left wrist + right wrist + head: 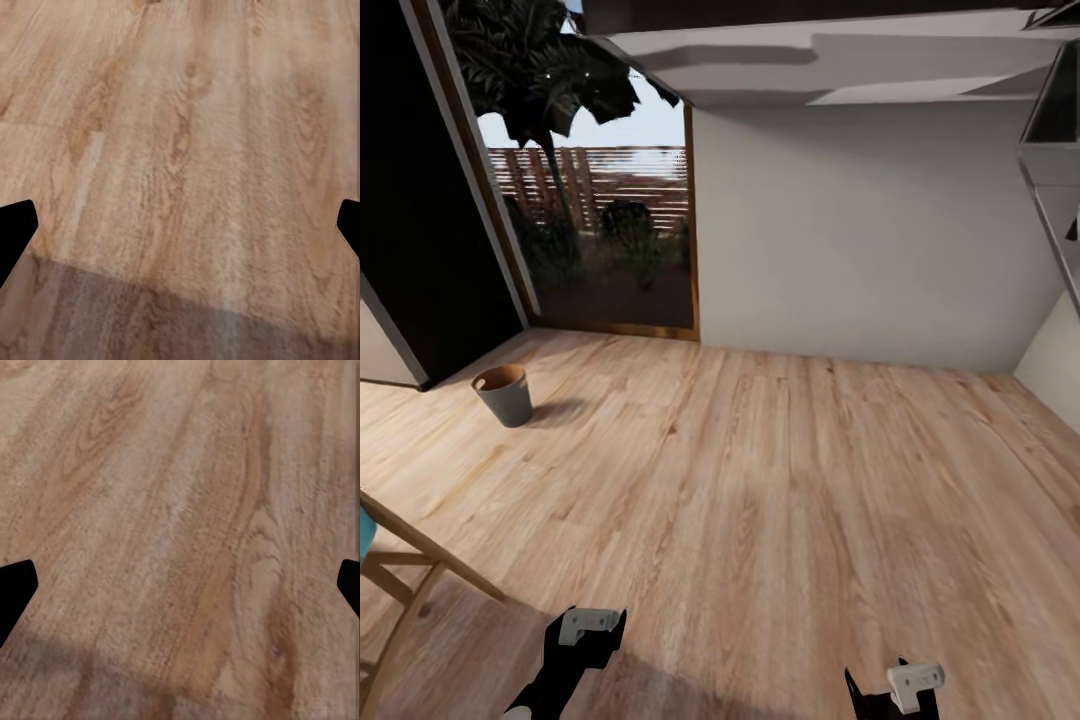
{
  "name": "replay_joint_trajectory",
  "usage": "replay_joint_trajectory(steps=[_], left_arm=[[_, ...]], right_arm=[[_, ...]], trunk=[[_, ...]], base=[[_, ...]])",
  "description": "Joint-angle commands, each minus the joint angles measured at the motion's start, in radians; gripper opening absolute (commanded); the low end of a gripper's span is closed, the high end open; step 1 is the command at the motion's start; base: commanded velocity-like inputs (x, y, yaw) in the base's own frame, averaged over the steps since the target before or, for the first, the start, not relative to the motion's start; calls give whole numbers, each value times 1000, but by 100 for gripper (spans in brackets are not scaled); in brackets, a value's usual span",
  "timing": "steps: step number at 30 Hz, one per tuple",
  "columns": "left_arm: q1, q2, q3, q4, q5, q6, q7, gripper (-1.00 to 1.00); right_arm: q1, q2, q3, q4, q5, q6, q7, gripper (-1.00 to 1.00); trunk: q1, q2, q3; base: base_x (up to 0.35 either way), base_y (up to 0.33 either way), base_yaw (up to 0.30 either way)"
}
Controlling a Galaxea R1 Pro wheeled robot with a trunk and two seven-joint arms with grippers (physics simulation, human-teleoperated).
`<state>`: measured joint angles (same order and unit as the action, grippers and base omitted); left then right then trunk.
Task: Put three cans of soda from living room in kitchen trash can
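Note:
The trash can (pixel 503 395), a small tapered grey bin with a brown inside, stands upright on the wooden floor at the far left, beside a dark cabinet. The soda cans are out of view. My left gripper (pixel 588 628) hangs low at the bottom of the head view, far from the bin. My right gripper (pixel 903 690) is at the bottom right. In the left wrist view the left gripper (pixel 180 229) is open over bare floor, its fingertips (pixel 15 232) wide apart. The right gripper (pixel 180 589) is likewise open with nothing between its fingers.
A tall dark cabinet (pixel 420 220) fills the left side. A glass door (pixel 600 200) with plants behind it is at the back, next to a white wall (pixel 860 230). A wooden chair frame (pixel 410 570) sits at the lower left. A steel counter edge (pixel 1055 190) juts in at the right.

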<state>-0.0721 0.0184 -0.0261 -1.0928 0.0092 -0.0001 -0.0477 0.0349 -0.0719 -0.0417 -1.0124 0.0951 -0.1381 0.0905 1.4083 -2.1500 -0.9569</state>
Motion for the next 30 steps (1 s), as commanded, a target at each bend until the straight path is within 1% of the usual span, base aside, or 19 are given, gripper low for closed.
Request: replay_joint_trajectory(steps=[1, 9, 12, 30], left_arm=[[0, 0, 0, 0, 0, 0, 0, 100], [0, 0, 0, 1, 0, 0, 0, 100], [0, 0, 0, 1, 0, 0, 0, 100], [0, 0, 0, 0, 0, 0, 0, 100]], right_arm=[[0, 0, 0, 0, 0, 0, 0, 100], [0, 0, -1, 0, -1, 0, 0, 100], [0, 0, 0, 0, -1, 0, -1, 100], [0, 0, 0, 0, 0, 0, -2, 100]], trunk=[[0, 0, 0], [0, 0, 0], [0, 0, 0], [0, 0, 0]], base=[[256, -153, 0], [255, -134, 1], [255, -126, 85], [255, -135, 233]])
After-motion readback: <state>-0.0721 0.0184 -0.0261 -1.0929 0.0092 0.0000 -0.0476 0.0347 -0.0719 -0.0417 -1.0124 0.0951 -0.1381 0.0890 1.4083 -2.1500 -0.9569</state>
